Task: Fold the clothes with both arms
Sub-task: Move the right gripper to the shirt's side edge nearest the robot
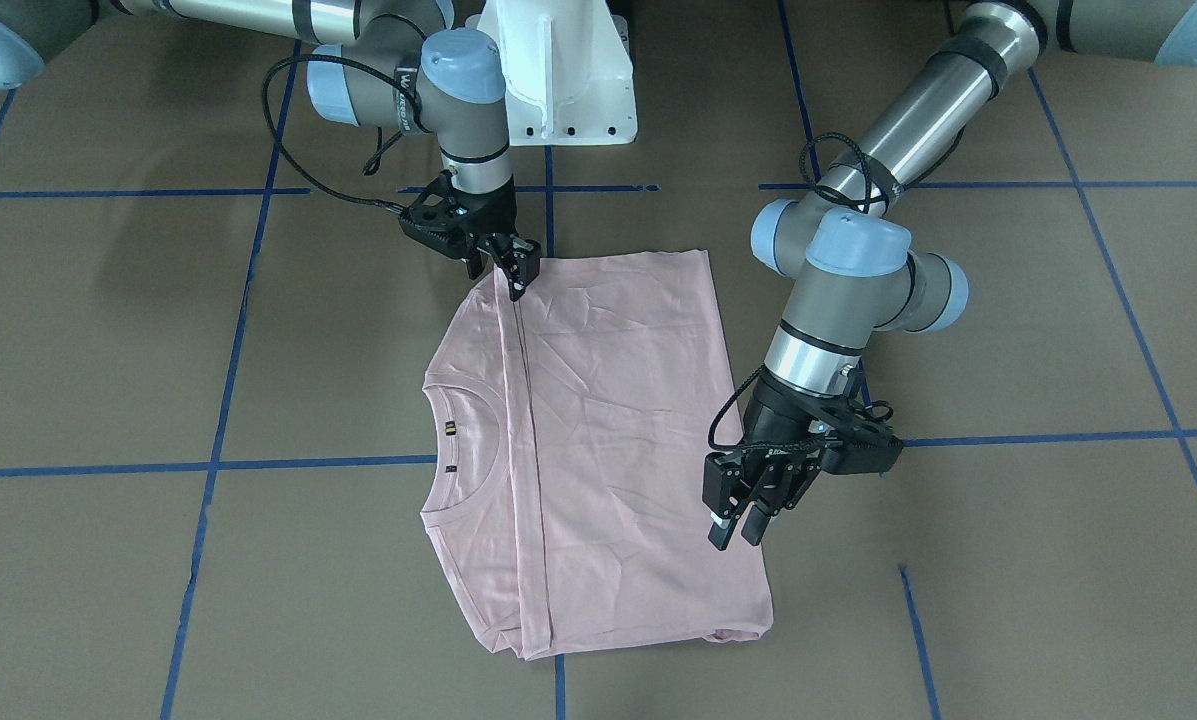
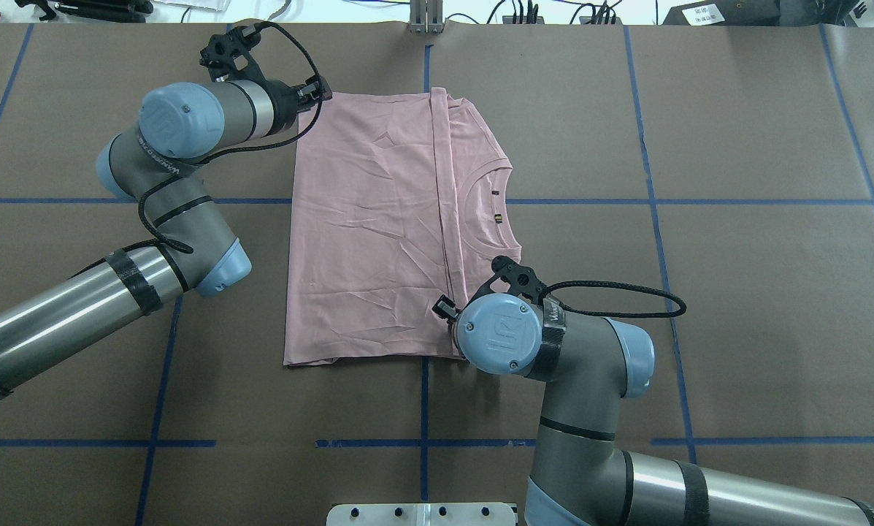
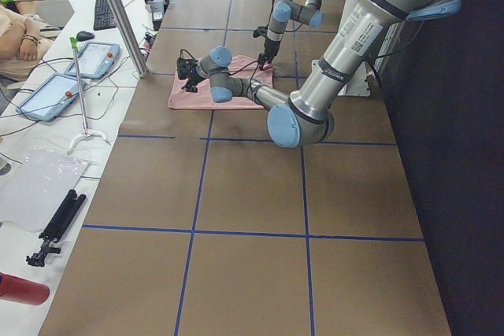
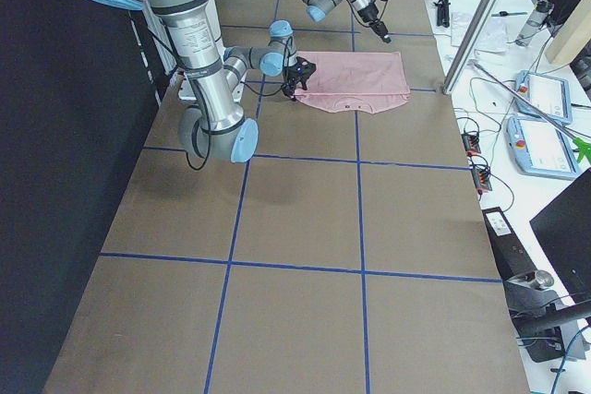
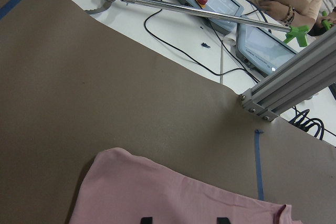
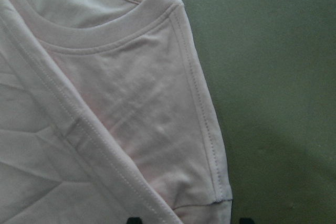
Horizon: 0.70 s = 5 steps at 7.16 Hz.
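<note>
Two parted, empty: left gripper [image 1: 736, 536] and right gripper [image 1: 518, 283] at T-shirt [image 1: 618, 430]; neck label [image 1: 449, 428] unreadable.

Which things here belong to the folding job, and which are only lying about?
Job: pale pink short-sleeved T-shirt; black two-finger left tool; black two-finger right tool.
Lying about: black keyboard; blue-edged control tablet; red cylinder.

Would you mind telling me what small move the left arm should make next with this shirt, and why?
Probably lower the left end effector onto the far corner of the pale pink folded T-shirt. It appears open and just above that corner, while the right end effector, also open, sits low at the near edge, so both could then pinch for the next fold.
</note>
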Each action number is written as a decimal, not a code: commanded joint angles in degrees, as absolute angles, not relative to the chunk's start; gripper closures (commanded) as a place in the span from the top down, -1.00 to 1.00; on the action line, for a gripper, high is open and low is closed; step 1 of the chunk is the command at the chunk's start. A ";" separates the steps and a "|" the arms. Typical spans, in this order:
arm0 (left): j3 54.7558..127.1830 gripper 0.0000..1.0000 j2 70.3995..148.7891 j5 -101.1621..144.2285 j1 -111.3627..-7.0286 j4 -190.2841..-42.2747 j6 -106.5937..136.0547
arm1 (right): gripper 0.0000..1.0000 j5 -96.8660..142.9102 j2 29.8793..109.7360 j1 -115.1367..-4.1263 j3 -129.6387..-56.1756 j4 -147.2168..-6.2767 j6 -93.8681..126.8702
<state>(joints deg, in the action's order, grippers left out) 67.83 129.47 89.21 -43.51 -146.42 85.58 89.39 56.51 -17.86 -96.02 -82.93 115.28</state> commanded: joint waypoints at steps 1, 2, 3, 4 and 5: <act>68.03 0.01 129.46 89.30 -43.51 -146.43 85.52 | -1.00 89.56 56.51 -17.84 -96.32 -83.06 115.84; 68.03 0.00 129.38 89.30 -43.51 -146.43 85.43 | -1.00 89.65 56.43 -17.84 -96.50 -82.88 115.84; 68.11 0.00 129.11 89.30 -43.51 -146.43 85.43 | -1.00 89.74 56.43 -17.93 -96.59 -82.45 115.84; 68.46 0.00 129.02 89.38 -43.51 -146.43 85.34 | -1.00 89.74 56.25 -17.93 -96.59 -82.44 115.84; 68.47 -0.01 129.02 89.38 -43.51 -146.43 85.34 | -1.00 89.74 56.25 -18.10 -96.68 -82.18 115.75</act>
